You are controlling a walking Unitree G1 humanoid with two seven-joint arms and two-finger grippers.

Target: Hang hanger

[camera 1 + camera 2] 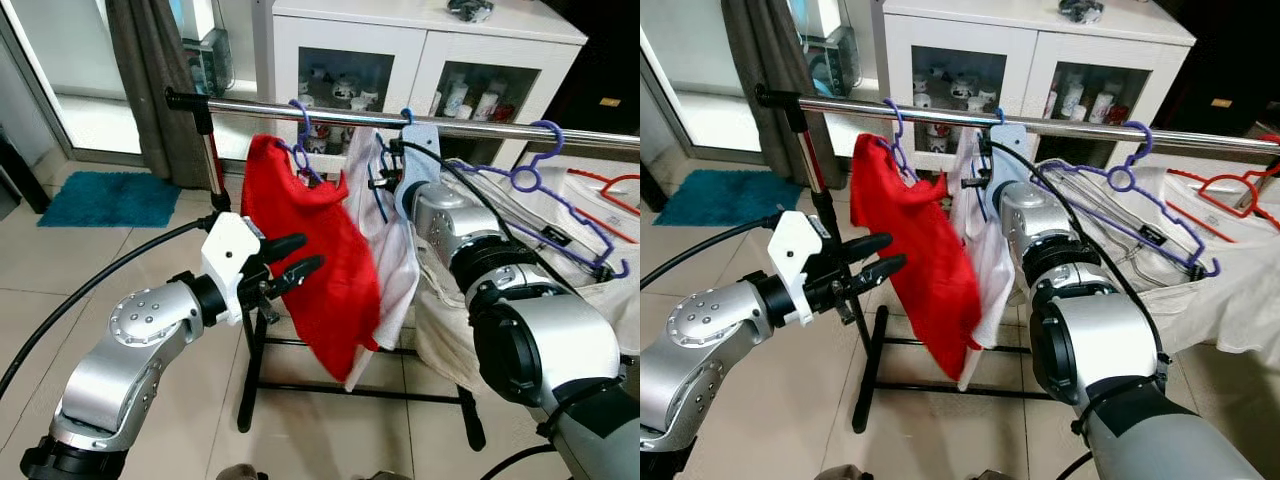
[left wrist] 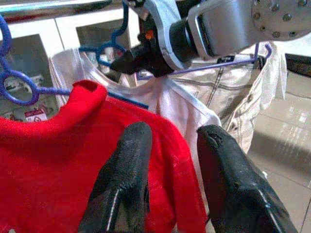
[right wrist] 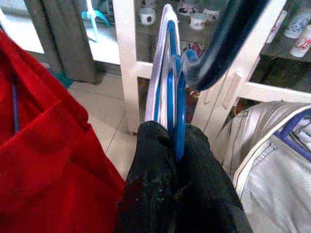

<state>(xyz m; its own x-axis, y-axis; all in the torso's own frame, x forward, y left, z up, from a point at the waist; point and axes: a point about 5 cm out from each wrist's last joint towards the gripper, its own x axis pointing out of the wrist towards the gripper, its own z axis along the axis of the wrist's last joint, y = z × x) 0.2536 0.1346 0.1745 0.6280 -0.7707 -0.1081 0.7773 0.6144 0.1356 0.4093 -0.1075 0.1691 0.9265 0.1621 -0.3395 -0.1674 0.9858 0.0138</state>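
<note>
**Right pincer clamping the blue hanger at the rail**

The right arm is reaching forward and up from the shoulder, its silver forearm stretching toward the chrome rail (image 1: 420,112) of the clothes rack. The right pincer (image 3: 177,145) is sitting just under the rail, its two black fingers pressing together on the blue hanger (image 3: 171,87), which is carrying the white shirt (image 1: 385,230). The hanger's hook (image 1: 407,116) is resting at the rail, though whether it is fully seated over it is hard to tell.

The left arm is bending at the elbow and pointing forward at mid height, with a black cable trailing from it. The left pincer (image 1: 295,258) is hovering just beside the red garment (image 1: 320,260), its fingers (image 2: 124,184) standing apart and gripping nothing.

The red garment is hanging on a purple hanger (image 1: 302,140) to the left of the white shirt, the two cloths touching. Further right, another purple hanger (image 1: 560,200) is hanging on the rail with a pale beige garment (image 1: 600,310) draped below it, and a red hanger (image 1: 615,195) is lying near the far right edge.

The rack is standing on black legs over a pale tiled floor (image 1: 120,270). Behind it, a white cabinet (image 1: 410,50) with glass doors is showing cups and jars inside. A grey curtain (image 1: 145,70) is hanging at the left, and a teal mat (image 1: 110,198) is lying on the floor near it.
</note>
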